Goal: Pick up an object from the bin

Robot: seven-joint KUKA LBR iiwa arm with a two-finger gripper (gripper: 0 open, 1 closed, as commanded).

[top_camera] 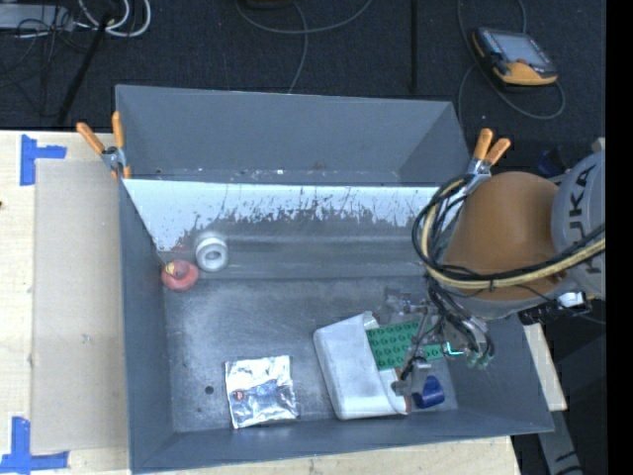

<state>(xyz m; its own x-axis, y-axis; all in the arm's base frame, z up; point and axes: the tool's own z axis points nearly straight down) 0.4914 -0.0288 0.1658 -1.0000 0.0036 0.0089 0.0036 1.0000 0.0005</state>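
Fingers (406, 372): can't tell if open or shut, since they're dark and thin, mixed in w/ wires and seen from above against clutter. Can't tell either whether anything's between them. Gripper (413, 374) sits low in the near-right part of the bin (297, 305), below the arm's brown-orange wrist cover (499, 236) and looped black/yellow cables (435, 236).

Obj. under it is a white box (348, 372): flat, rectangular w/ rounded corners, pale and plain on top, lying flat on the bin floor. Its long side runs far-to-near, turned a bit off the bin walls. At the box's right end, toward the far side, lies a green panel (390, 342) w/ rows of small dots. Can't tell if it's part of the box or a separate piece resting on it. Gripper tip is over the box's right edge, just near-side of the green.

Small deep-blue thing (428, 395) lies just right of the box's near-right corner, close by the gripper; contact unclear.

Elsewhere: crumpled silver foil packet (261, 392) w/ a printed picture, left of the box and apart from it. Red round thing (179, 275) and whitish ring-shaped roll (211, 253) sit just beside each other at far left, well apart from the gripper.
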